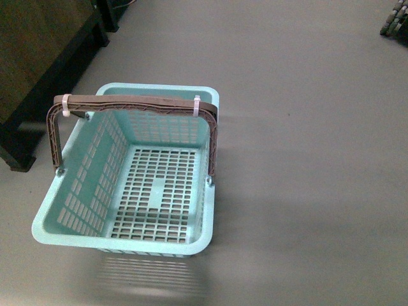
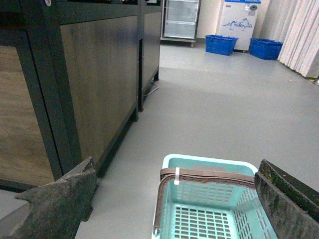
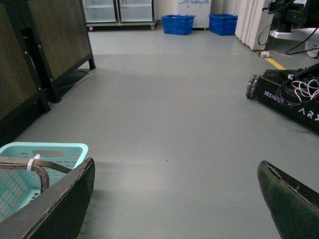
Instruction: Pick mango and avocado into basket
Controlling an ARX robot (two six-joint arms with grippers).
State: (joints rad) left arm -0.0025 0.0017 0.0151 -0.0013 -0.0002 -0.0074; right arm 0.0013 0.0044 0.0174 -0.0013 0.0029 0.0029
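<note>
soft, even indoor light, rather dim, lies on the grey floor [image 1: 306,95]. the basket [image 1: 127,245] throws a faint wide shadow to its right and a slotted pattern on the floor beside its near wall. in both wrist views the fingers [image 2: 55,204] near the lens look dark and blurred, while the far room is brighter.

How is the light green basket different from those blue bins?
The basket is pale aqua; the blue bins are deep blue. The basket has a brown handle; the bins show none. The basket sits close, the bins far off. Both stand on the floor.
</note>
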